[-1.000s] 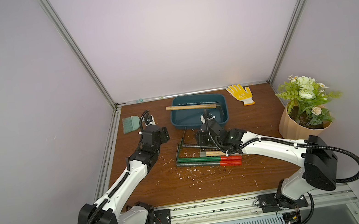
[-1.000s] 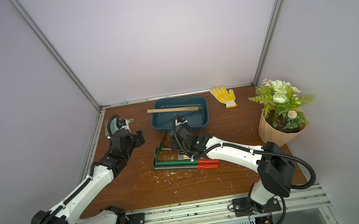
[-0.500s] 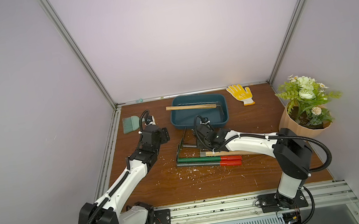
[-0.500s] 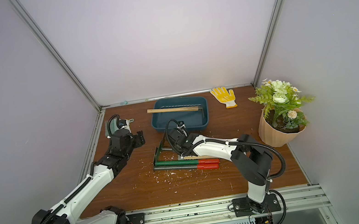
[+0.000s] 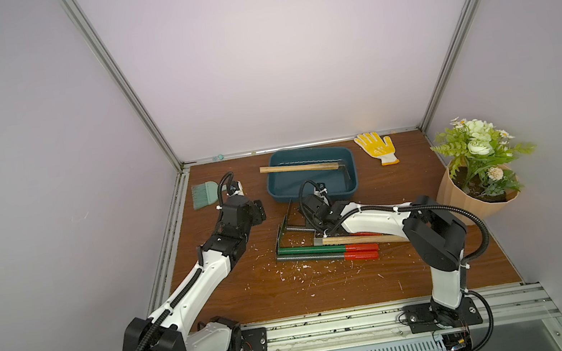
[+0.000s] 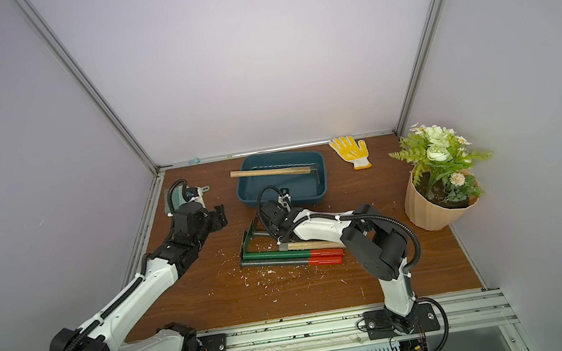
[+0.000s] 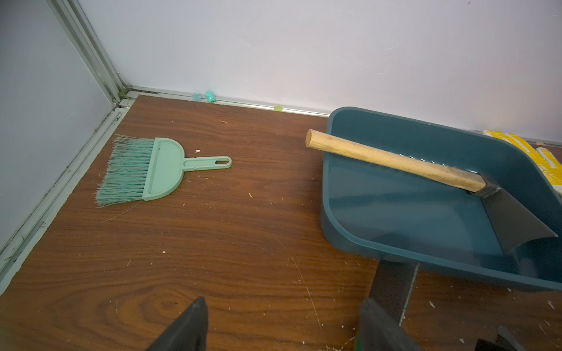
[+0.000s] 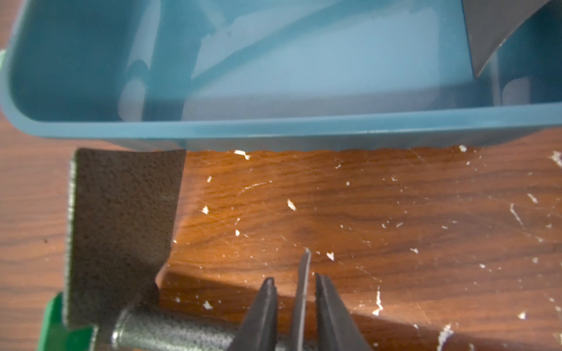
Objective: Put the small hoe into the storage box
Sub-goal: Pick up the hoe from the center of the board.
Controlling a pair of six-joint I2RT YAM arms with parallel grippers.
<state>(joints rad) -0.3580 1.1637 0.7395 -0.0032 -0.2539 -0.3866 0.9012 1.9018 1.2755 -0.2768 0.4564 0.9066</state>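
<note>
the shallow dark teal storage box sits upright at the back of the table. the wooden-handled small hoe lies inside it.

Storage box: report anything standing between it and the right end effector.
Nothing visible: only table separates the right end effector from the storage box. A wooden-handled tool lies across the box's far side.

Storage box glossy plastic; table scuffed wood-grain; brush matt plastic; dark blade rough, pitted metal.

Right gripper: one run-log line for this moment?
right gripper: jaws narrow, straddling thin metal edge, gaps visible | left gripper: open, empty | storage box: one wooden-handled tool in, handle end over rim
</note>
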